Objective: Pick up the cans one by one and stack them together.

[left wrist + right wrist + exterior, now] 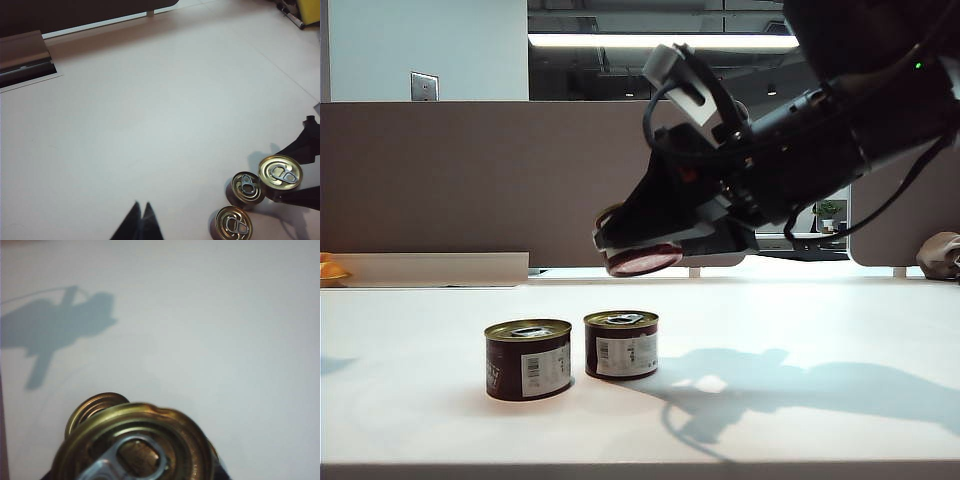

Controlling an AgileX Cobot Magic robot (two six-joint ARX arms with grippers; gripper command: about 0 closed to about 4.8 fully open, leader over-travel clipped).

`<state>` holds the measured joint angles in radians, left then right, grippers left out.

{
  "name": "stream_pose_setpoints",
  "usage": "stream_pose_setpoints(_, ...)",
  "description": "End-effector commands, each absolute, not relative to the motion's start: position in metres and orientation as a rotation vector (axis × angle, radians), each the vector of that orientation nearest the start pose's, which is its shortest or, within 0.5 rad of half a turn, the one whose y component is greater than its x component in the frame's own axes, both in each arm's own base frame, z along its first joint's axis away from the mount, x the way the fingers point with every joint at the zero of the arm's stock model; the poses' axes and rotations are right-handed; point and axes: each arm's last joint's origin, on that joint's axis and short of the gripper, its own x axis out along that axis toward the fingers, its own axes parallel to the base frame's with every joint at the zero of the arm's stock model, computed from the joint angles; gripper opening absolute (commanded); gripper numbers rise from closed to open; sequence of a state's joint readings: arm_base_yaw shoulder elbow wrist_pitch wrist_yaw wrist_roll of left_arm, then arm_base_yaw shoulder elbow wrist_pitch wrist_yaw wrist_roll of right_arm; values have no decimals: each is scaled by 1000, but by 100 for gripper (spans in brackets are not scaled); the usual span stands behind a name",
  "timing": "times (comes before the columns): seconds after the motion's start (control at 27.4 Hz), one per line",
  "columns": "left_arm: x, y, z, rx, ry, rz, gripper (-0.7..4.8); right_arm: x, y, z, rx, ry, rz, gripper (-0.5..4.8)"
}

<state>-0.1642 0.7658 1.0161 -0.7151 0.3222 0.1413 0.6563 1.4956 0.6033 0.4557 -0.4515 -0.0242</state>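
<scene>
Cans [528,358] on white table [800,320], right gripper [640,250] jaws clamping one aloft, left gripper [141,220] closed

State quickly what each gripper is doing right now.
Left gripper: closed, empty, above the table.
Right gripper: holding a can over the two standing cans.

Two cans on the white table [820,430]: left can [528,359] and right can [621,345], each with a gold lid, dark red label and white barcode panel with black bars. Held can [642,262]: dark red, gold lid [140,445] with silver pull-tab. Right gripper [650,245]: black. Left gripper [140,222]: black fingertips. Partition [470,170]: grey-brown.
</scene>
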Motion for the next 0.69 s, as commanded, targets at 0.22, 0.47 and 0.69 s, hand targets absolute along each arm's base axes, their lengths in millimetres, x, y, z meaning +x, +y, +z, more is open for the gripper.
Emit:
stream_pose_setpoints(0.22, 133, -31, 365, 103, 420, -513, -6, 223, 189, 171, -63, 406, 1120, 108)
stream_pose_setpoints(0.47, 133, -31, 365, 104, 419, -513, -6, 229, 194, 166, -63, 418, 1120, 108)
stream_pose_setpoints(0.69, 134, -31, 365, 107, 420, -502, -6, 239, 201, 163, -57, 440, 1117, 108)
